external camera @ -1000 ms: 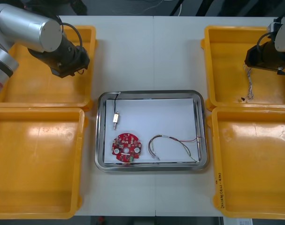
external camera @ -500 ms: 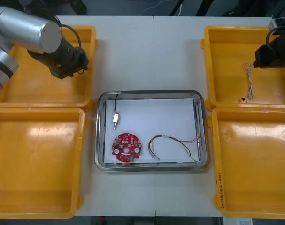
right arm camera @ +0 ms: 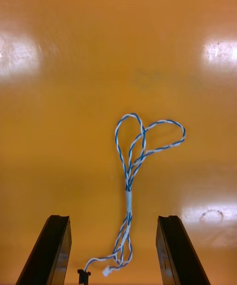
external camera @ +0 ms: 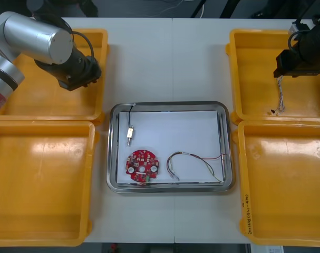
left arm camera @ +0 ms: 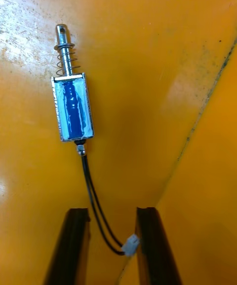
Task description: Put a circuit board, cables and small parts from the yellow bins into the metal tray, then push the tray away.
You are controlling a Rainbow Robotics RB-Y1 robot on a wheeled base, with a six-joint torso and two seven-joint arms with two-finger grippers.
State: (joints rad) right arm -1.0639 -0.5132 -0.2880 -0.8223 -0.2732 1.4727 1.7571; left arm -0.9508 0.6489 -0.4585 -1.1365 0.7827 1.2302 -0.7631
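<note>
Cable pickup in hand, we judge: right of the metal tray [external camera: 113, 158], the right gripper [external camera: 280, 74], jaws apart, straddles the blue and white cable [right arm camera: 129, 200] in a yellow bin [external camera: 254, 58] and must lower and close; the left gripper [external camera: 80, 80], also apart, hovers left of it.

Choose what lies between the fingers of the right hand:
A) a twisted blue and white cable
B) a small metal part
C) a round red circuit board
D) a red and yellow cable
A: the twisted blue and white cable lies on the floor of the yellow bin, between the open fingers of the right hand.
</note>
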